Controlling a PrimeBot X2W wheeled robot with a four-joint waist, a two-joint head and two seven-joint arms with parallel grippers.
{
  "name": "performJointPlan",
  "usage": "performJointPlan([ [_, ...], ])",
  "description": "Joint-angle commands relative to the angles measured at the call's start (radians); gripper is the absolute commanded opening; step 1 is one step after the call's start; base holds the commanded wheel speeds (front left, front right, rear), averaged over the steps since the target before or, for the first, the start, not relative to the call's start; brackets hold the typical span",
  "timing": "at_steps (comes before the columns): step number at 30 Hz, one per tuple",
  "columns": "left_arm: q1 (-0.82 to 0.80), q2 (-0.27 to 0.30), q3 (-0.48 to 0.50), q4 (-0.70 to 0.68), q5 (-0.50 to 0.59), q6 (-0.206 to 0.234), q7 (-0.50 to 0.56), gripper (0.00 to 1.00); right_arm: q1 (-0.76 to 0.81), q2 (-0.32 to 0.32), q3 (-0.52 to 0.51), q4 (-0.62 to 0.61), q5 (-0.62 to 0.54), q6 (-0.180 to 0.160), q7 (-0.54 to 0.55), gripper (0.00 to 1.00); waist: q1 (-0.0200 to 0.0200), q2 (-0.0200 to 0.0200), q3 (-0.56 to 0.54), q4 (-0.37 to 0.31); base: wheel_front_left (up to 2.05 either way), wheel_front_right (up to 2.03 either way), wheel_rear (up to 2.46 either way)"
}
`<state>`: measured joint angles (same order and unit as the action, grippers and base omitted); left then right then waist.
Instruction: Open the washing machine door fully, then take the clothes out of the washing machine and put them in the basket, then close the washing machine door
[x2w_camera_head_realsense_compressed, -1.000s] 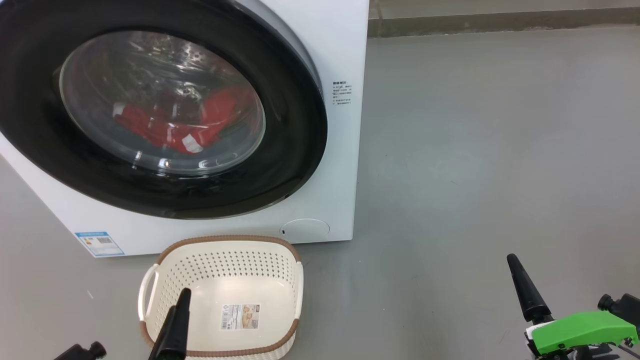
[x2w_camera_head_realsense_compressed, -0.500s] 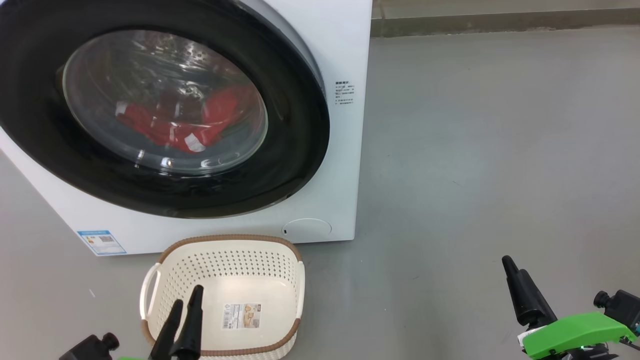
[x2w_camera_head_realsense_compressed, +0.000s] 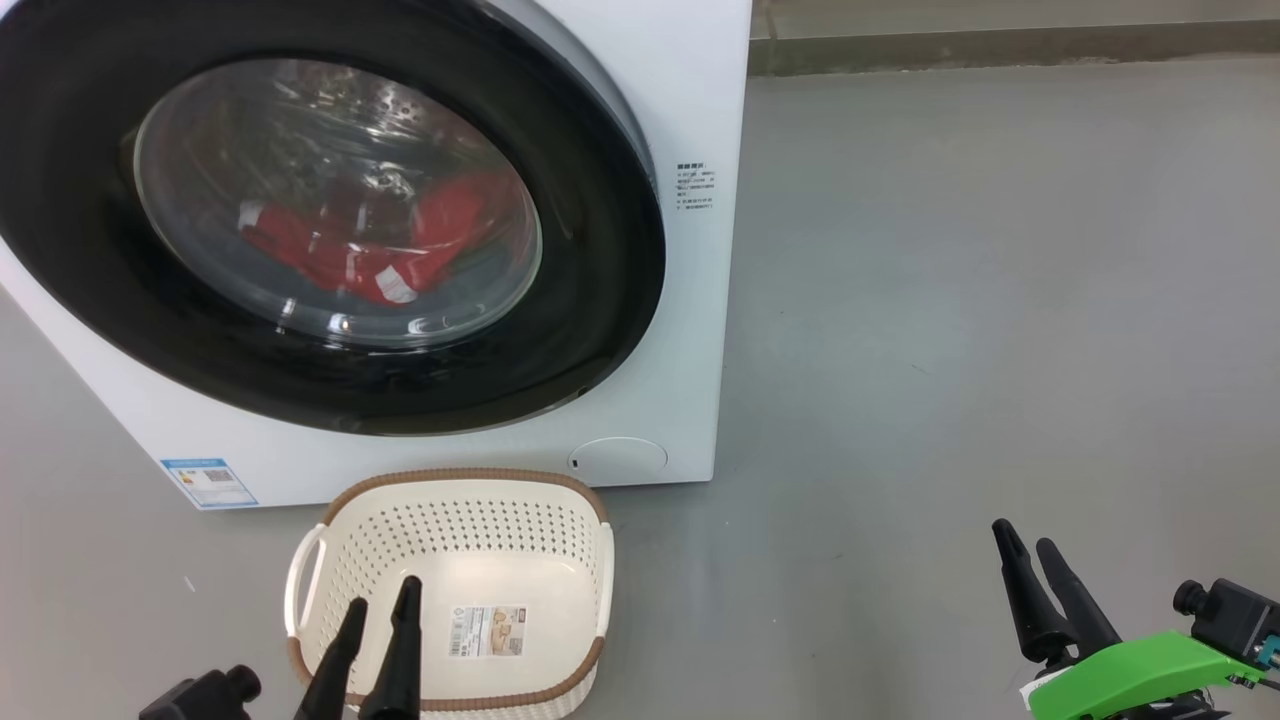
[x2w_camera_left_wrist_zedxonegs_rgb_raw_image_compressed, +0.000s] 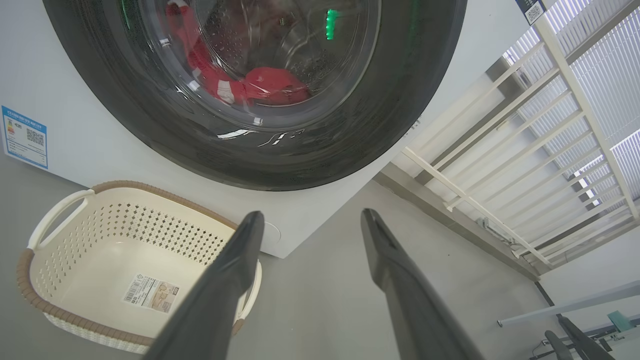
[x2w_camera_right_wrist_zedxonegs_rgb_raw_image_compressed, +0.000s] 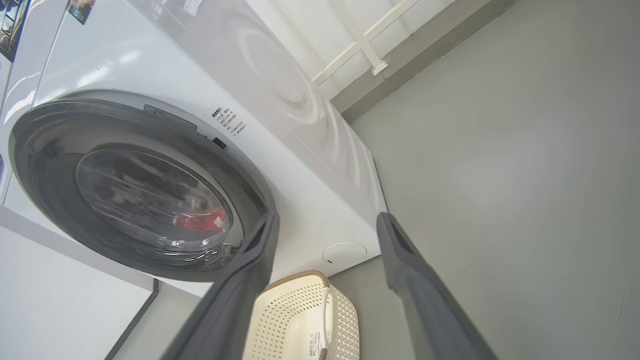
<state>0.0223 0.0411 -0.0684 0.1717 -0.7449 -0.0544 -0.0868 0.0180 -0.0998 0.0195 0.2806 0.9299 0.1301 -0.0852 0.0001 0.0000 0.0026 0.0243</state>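
Door (x2w_camera_head_realsense_compressed: 600, 300) shut over clothes (x2w_camera_head_realsense_compressed: 440, 225) | both jaws spread wide, holding nothing | left wrist view adds railing (x2w_camera_left_wrist_zedxonegs_rgb_raw_image_compressed: 574, 90)

Washing machine (x2w_camera_head_realsense_compressed: 690, 80): smooth white casing with a slight sheen; perforated shiny metal drum (x2w_camera_left_wrist_zedxonegs_rgb_raw_image_compressed: 305, 60).
Washing machine door (x2w_camera_head_realsense_compressed: 590, 330): glossy black rim, clear glass window.
Clothes (x2w_camera_head_realsense_compressed: 440, 225): soft red cloth, white patches.
Basket (x2w_camera_head_realsense_compressed: 455, 477): cream perforated plastic, brown woven-look rim; paper label (x2w_camera_head_realsense_compressed: 487, 631).
Floor (x2w_camera_head_realsense_compressed: 980, 300): smooth grey, faint sheen.

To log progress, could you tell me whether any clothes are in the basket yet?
No, the basket holds no fabric, and the red clothes lie behind the glass of the door.
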Motion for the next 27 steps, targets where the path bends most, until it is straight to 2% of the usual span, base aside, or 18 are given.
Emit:
performJointPlan([
  [1, -0.015, 0.012, 0.013, -0.033, 0.033, 0.007, -0.012, 1.0, -0.007, -0.023, 0.018, -0.031, -0.025, 0.0, -0.014, 1.0, 0.0, 0.0, 0.0, 0.001, 0.0, 0.0, 0.0],
  [27, 0.002, 0.018, -0.025, -0.085, 0.356, 0.045, -0.089, 1.0, 0.029, -0.046, 0.039, -0.055, -0.281, 0.001, -0.09, 1.0, 0.0, 0.0, -0.005, 0.004, 0.0, 0.0, 0.0],
])
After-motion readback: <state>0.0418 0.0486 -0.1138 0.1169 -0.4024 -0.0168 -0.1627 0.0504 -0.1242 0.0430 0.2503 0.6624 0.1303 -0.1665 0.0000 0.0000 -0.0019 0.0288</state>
